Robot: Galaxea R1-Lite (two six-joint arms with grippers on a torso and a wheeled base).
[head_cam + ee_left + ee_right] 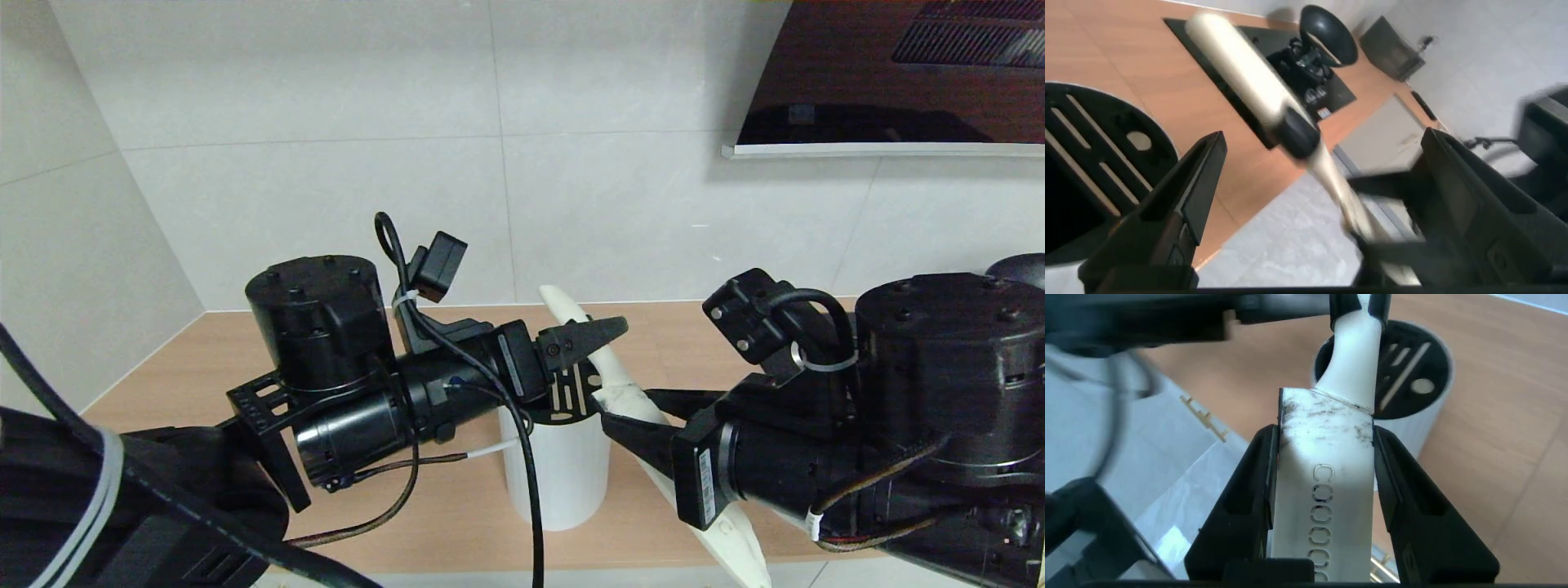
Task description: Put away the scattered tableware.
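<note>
What my right gripper (629,408) holds: a long white knife (614,377) with a flat blade and a round cream handle. My two black fingers squeeze the flat blade, one on each side.
Right gripper close up: in my right wrist view the blade sits tight between my fingers. It has a row of little oval holes and some grey smudges.
Knife place: up in the air over the worktop, and tilted. The handle end points up toward the back wall. The blade end points down toward the front edge.
Left gripper (600,359): opened wide. In my left wrist view its two fingers stand far apart, one on each side of the knife handle, with a gap on both sides.
Holder: a white round knife holder (555,482) with a black slotted top stands on the worktop near the front edge. It is just under the knife.
Worktop: a light brown wooden worktop (204,367) that runs up to a white tiled wall (326,122).
Farther off: my left wrist view shows a flat black cooktop (1249,73) set in the worktop, with a black pan (1327,37) on it.
</note>
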